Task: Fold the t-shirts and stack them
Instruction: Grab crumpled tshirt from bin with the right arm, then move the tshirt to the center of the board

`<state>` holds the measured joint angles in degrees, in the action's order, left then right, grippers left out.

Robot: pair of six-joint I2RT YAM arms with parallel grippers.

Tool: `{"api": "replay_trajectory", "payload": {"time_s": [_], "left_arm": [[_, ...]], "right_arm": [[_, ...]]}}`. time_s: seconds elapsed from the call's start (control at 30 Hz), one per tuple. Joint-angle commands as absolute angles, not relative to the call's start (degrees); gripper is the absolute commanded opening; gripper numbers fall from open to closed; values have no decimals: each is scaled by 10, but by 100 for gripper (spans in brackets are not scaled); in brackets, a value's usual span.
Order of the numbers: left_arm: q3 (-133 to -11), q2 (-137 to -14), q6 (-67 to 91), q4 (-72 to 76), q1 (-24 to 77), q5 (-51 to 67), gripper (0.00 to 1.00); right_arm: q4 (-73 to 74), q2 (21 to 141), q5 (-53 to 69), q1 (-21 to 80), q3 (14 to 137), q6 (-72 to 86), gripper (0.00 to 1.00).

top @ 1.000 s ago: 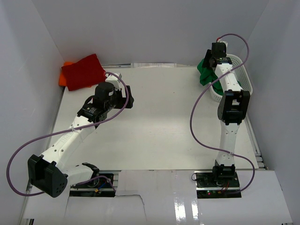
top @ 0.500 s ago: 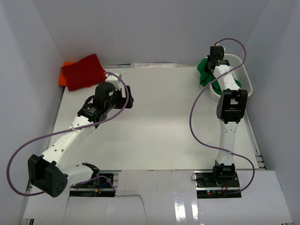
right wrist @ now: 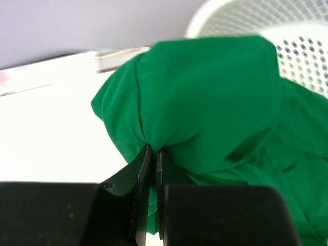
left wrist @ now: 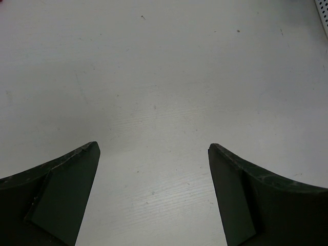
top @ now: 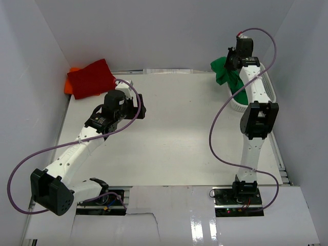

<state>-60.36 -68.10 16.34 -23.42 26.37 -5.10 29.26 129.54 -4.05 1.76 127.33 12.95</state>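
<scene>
The white table (top: 174,133) spreads under both pincers; the right arm (top: 254,118) reaches up from its base to the far right corner, and the left arm (top: 77,148) bends out over the table's left half. The white mesh basket (top: 270,91) sits just below and to the right of the right pincer (top: 231,61), its perforated wall filling the upper right of the wrist view (right wrist: 307,48). The green t-shirt (right wrist: 205,97) is held by that pincer; the jaws are pressed nearly together on a pinched fold; the cloth bulges just beyond the fingertips and trails off to their right towards the basket, while from above it hangs bunched beside the pincer over the basket's left rim. The red t-shirt (top: 92,78) lies flat in the far left corner, well apart from the left pincer (top: 140,106) and beyond it to the left; the orange t-shirt (top: 67,85) shows only as a strip along the red one's left edge, apparently beneath it. The left pincer (left wrist: 152,148) stands wide, with bare table and nothing else between its dark fingers (left wrist: 61,189).
</scene>
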Motion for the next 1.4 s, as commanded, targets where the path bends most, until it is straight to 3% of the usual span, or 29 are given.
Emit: {"api": "replay_trajectory", "payload": {"time_s": [0.0, 0.27, 0.47, 0.5, 0.53, 0.57, 0.6, 0.87, 1.03, 1.17, 1.37], "left_arm": [[-604, -675, 162, -234, 261, -47, 98], [-603, -666, 163, -235, 261, -58, 98], [-603, -656, 165, -237, 261, -83, 98], [-603, -654, 165, -238, 261, -88, 98], [-605, -652, 168, -239, 261, -96, 98], [-606, -650, 171, -242, 261, -115, 98], [-607, -650, 176, -249, 261, -126, 98], [-648, -657, 191, -282, 261, -130, 98], [-669, -699, 217, -348, 261, -85, 98], [-657, -736, 247, -356, 259, -39, 98], [-678, -843, 303, -344, 181, 53, 97]], "right_arm": [[301, 1189, 68, 59, 1334, 120, 8], [333, 1007, 203, 176, 1287, 126, 8], [278, 875, 265, 260, 1016, 174, 10], [264, 861, 271, 265, 981, 185, 28], [265, 850, 263, 271, 934, 198, 58], [269, 850, 251, 275, 917, 197, 94], [275, 853, 244, 278, 901, 185, 98], [358, 848, 63, 379, 793, 147, 95], [342, 859, 3, 436, 707, 169, 100], [300, 861, -39, 439, 643, 189, 80], [251, 911, -66, 439, 625, 181, 73]]}}
